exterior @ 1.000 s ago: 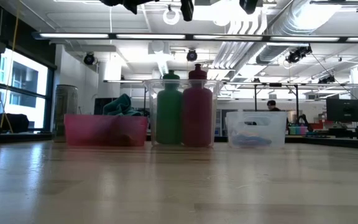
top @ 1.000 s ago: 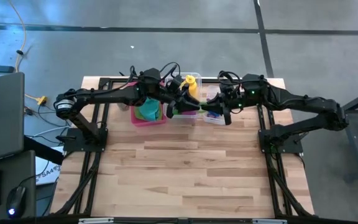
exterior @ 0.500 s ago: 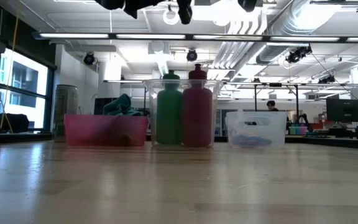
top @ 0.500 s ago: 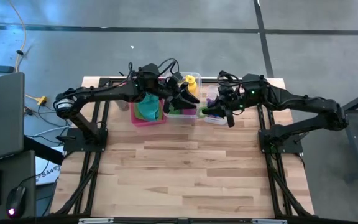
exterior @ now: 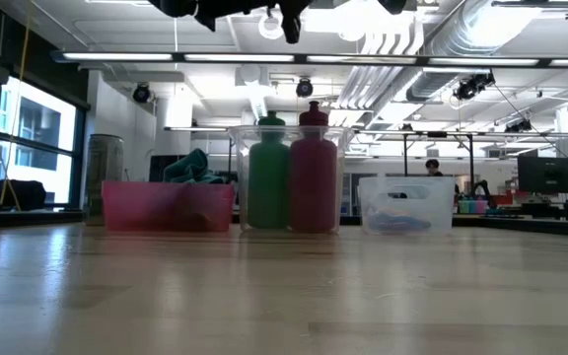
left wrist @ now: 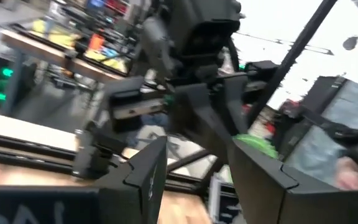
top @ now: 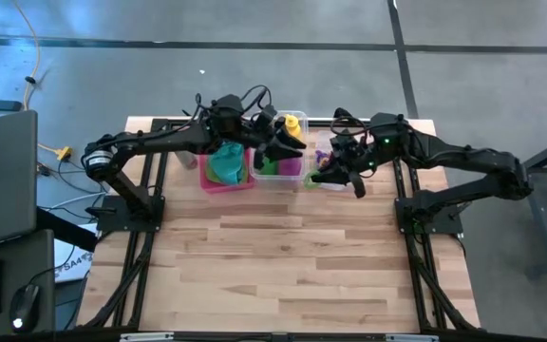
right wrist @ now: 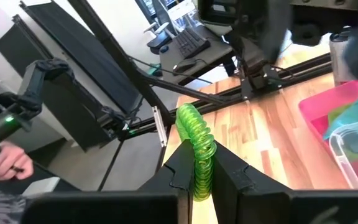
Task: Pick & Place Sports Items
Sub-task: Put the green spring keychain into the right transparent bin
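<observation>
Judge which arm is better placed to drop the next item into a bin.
Right. Its end effector is shut on a green coiled ring and hangs by the small clear bin. The left end effector is open, holding nothing, above the middle bin.

A light wooden table [top: 283, 256] is carrying a pink bin [exterior: 166, 206] and two clear bins [exterior: 289, 177] [exterior: 406, 204] in a row.

Two matte black jointed arms, loose black cables, small green indicator lights, flat angular fingers [left wrist: 143, 177].

Yellow bottle [top: 292, 126] partly hidden behind the left arm
</observation>
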You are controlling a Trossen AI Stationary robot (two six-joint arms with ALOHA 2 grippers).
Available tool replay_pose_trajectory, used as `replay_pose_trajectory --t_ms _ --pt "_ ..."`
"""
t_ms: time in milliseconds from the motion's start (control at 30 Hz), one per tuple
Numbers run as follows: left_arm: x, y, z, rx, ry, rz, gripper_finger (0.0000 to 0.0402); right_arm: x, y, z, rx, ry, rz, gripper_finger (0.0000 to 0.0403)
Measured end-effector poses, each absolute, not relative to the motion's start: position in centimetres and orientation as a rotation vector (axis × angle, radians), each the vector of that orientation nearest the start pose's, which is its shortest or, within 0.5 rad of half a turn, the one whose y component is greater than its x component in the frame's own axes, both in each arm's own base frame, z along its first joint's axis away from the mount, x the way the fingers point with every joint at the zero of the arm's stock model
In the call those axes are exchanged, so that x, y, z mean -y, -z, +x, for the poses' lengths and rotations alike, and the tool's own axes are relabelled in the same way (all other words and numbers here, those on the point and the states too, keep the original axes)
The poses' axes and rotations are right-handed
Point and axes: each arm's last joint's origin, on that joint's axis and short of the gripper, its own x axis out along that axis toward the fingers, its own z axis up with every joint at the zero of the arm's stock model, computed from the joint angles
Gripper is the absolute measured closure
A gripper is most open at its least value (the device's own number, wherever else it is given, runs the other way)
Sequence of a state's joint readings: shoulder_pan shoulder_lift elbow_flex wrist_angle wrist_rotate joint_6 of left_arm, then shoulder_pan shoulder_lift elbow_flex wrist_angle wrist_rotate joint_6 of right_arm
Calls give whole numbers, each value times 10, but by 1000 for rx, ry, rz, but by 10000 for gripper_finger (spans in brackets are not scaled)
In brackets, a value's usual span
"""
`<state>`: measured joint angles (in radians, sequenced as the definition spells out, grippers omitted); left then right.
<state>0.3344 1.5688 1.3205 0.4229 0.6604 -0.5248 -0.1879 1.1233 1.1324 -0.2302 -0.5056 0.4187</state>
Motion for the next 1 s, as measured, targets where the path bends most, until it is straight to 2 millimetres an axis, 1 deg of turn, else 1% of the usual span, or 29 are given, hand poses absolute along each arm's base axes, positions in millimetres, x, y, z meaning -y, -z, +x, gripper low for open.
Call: replay_pose_trajectory --t_ms 167,300,500,667,800,900,1000 --pt "-105 -378 347 61 222 -405 237 30 -386 230 -279 -274 471 382" --pt "-103 -372 345 -12 57 -360 237 31 -386 214 -323 -198 455 382" --pt "-97 -362 339 -149 -193 -301 237 40 -380 189 -414 15 428 382" --pt "-88 -361 333 -218 -272 -263 237 49 -367 178 -549 232 384 382" --pt "-83 -363 328 -235 -325 -238 237 57 -358 176 -627 356 345 382" --pt "-79 -366 327 -227 -362 -205 237 65 -352 179 -671 428 328 382" --pt "-78 -368 326 -219 -368 -208 237 73 -346 183 -722 483 309 382"
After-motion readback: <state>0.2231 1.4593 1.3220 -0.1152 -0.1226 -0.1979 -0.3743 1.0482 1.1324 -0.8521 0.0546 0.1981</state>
